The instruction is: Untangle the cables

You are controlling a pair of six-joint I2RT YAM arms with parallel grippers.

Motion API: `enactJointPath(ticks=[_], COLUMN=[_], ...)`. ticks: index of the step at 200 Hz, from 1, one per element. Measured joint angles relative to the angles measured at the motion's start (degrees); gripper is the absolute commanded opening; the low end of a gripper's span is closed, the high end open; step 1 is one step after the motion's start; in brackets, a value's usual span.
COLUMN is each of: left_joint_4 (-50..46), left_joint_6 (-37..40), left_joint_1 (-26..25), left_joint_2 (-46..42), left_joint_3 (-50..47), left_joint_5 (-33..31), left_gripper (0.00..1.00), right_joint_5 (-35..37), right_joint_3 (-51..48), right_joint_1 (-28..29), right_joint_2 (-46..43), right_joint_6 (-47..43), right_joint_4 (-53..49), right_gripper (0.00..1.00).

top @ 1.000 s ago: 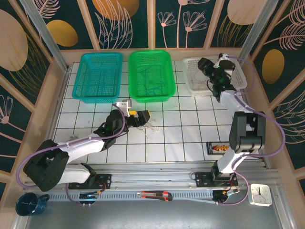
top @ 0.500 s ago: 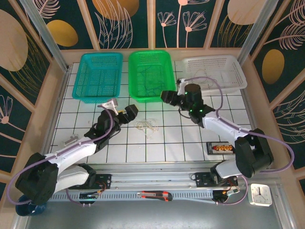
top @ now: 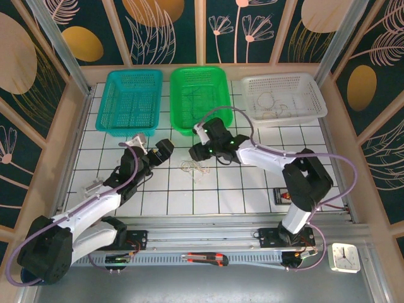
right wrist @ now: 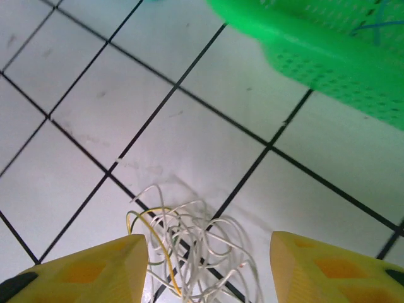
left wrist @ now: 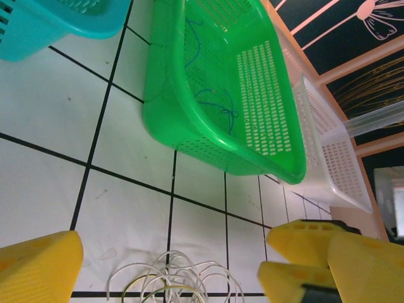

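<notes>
Tangle of thin white and pale yellow cables (top: 194, 168), centre frame on white tiled counter (top: 252, 189), left claw (top: 165, 151) wide open, empty, right claw (top: 198, 141) parted, above tangle, gripping nothing.

No legible text, label or number anywhere

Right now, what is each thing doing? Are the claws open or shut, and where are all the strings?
tangle of white and yellow cables: knotted in a loose pile on the table.
right gripper: open, above the tangle, not squeezing it.
left gripper: open, gripping nothing.
green basket: upright, blue cables inside.
white basket: upright, a few pale cables inside.
</notes>
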Motion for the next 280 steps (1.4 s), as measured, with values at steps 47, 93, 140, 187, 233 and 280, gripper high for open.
enactJointPath(ticks=[47,93,140,187,233,280], left_joint_4=[0.8,1.6,2.1,2.8,3.5,3.8], left_joint_6=[-1.5,-2.5,-2.8,-3.0,-3.0,-2.9], left_joint_1=[3.0,5.1,5.2,5.2,5.5,5.5], left_joint_2=[0.4,1.8,3.7,4.3,4.7,4.8], left_joint_3=[-1.6,-2.4,-2.4,-2.4,-2.4,-2.4], left_joint_5=[3.3,6.6,8.3,9.0,9.2,10.3], left_gripper=[0.99,0.99,0.99,0.99,0.99,0.99], right_joint_5=[2.4,2.5,2.2,1.3,0.4,-2.0], right_joint_3=[6.3,7.2,9.0,10.4,10.5,6.1], right_joint_1=[3.4,4.1,4.1,4.1,4.1,3.1], right_joint_2=[5.9,8.3,11.3,13.8,14.1,9.5], right_joint_6=[-5.3,-7.5,-8.6,-8.6,-8.9,-7.0], right_joint_4=[-4.1,-5.9,-6.3,-6.7,-6.7,-4.6], right_gripper=[0.53,0.53,0.5,0.29,0.0,0.0])
